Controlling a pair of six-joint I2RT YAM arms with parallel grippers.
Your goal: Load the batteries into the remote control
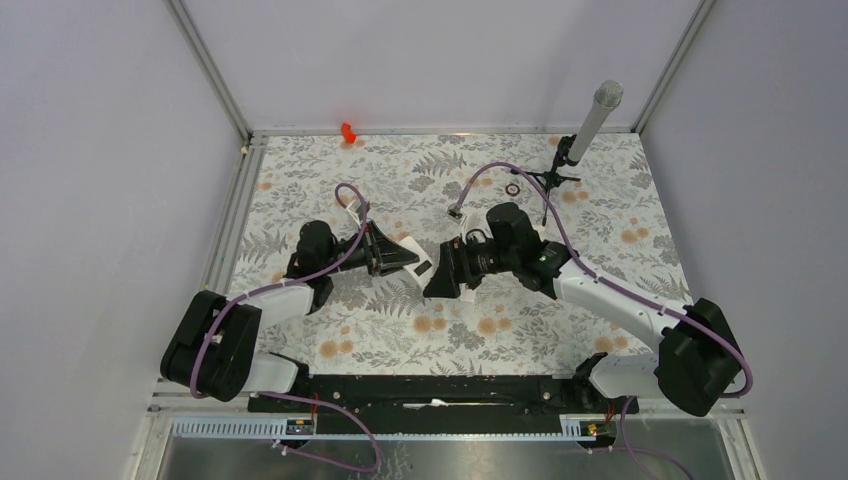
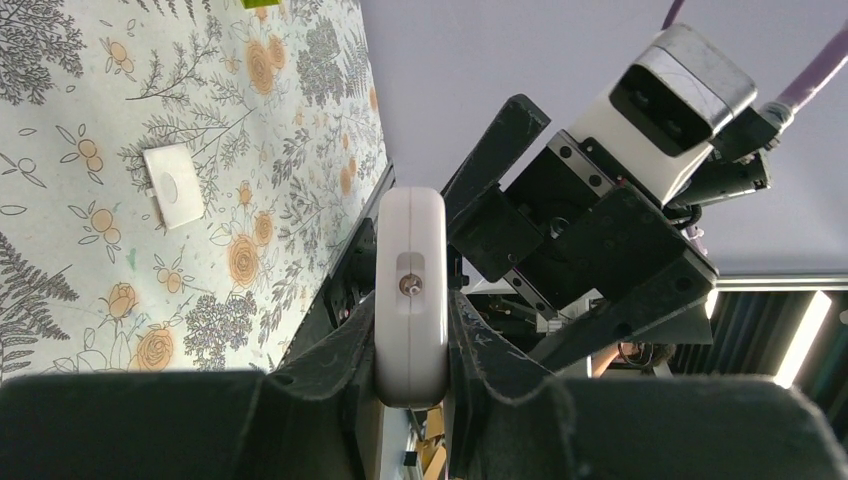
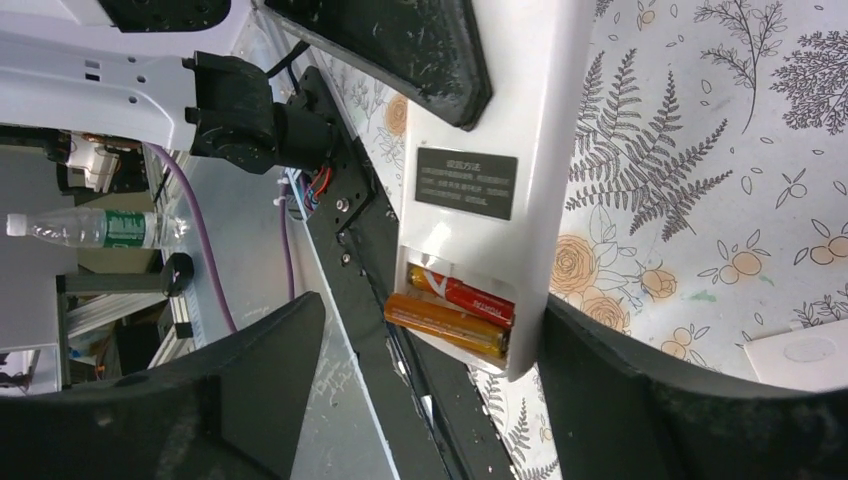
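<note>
The floral tabletop is walled on three sides, and patterned surface shows all around the arms, which meet above its middle. The left claw clamps the remote control aloft. The right claw gapes wide and grips nothing, its fingers flanking the remote's end. The batteries lie in the uncovered compartment, though how deep they sit is unclear. A white cover lies on the tabletop.
</note>
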